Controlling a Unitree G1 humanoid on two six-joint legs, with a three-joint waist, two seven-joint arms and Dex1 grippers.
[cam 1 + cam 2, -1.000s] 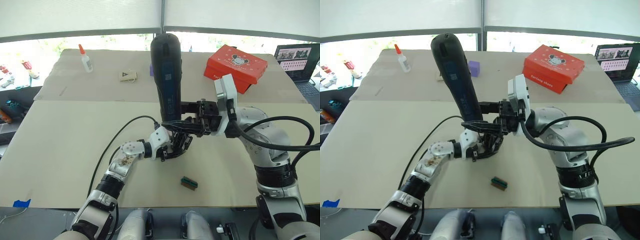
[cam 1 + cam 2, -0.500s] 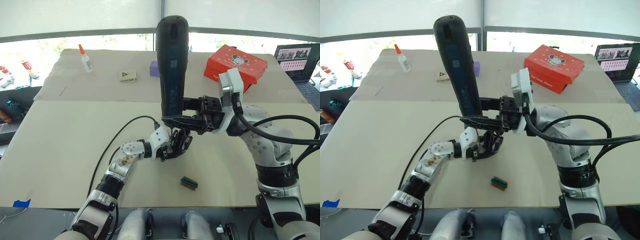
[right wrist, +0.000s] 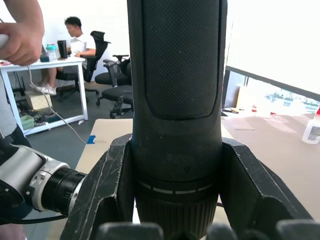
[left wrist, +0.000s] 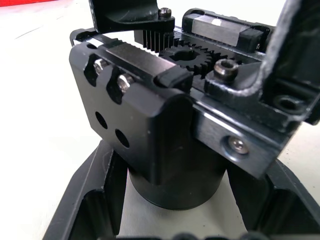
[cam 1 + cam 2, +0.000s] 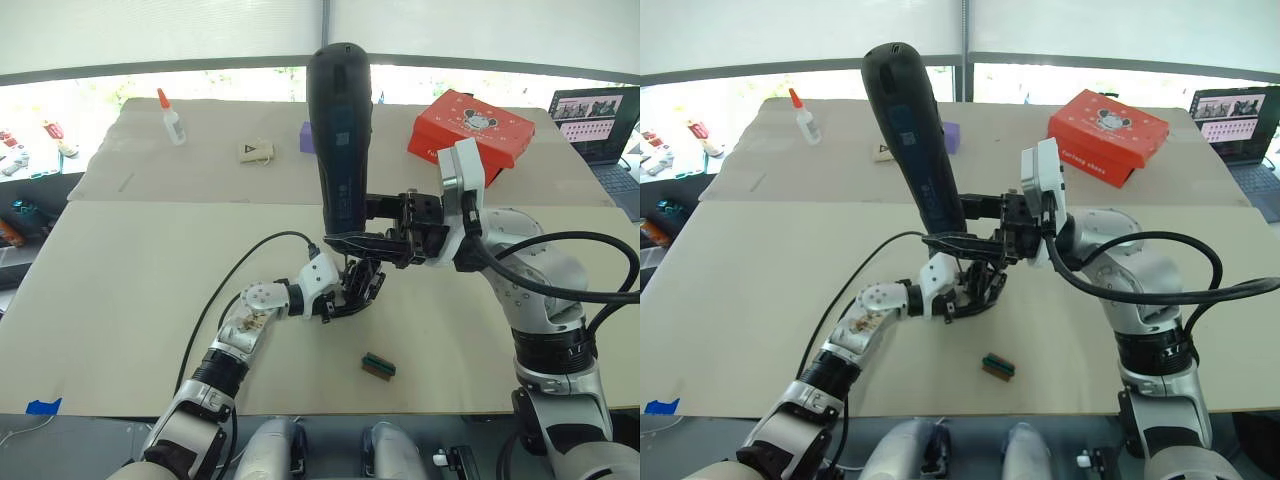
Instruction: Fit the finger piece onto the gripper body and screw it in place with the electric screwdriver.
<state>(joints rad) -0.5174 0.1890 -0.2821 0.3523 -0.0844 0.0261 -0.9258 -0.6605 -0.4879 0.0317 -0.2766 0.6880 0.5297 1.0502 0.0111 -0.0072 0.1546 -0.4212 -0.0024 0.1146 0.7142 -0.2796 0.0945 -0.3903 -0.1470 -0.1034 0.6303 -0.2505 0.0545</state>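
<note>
**Screwdriver upright over gripper body, both arms engaged**

Right gripper [image 5: 352, 240] clamped on the lower end of the screwdriver [image 5: 337, 135]. Tool stands nearly upright, blunt end high, tilted slightly toward the robot's left. Right wrist view: both black fingers [image 3: 107, 187] pressed against the barrel [image 3: 176, 100], one on each side, just above a ringed collar. Bit end points down toward the gripper body; the bit itself is hard to make out behind the fingers.

Left gripper [image 5: 352, 296] low over the table [image 5: 120, 280], near its middle, closed on the gripper body [image 4: 165, 135]. Left wrist view: the body's round base sits between the two fingers [image 4: 92, 200], gear teeth, screw heads and black linkages facing the camera. Whether the finger piece is seated there I cannot tell; the upper black parts are cropped.

Small green-and-dark block [image 5: 378, 366] lies on the table near the front edge, apart from both grippers.

Far side of the table: red box [image 5: 472, 135], glue bottle [image 5: 172, 118], small card [image 5: 256, 152], purple block [image 5: 305, 138] partly behind the screwdriver. Laptop [image 5: 595, 122] at the far right corner.

Right wrist view, background: a person's hand [image 3: 20, 35] near the camera, and another person [image 3: 75, 42] seated at a desk.
</note>
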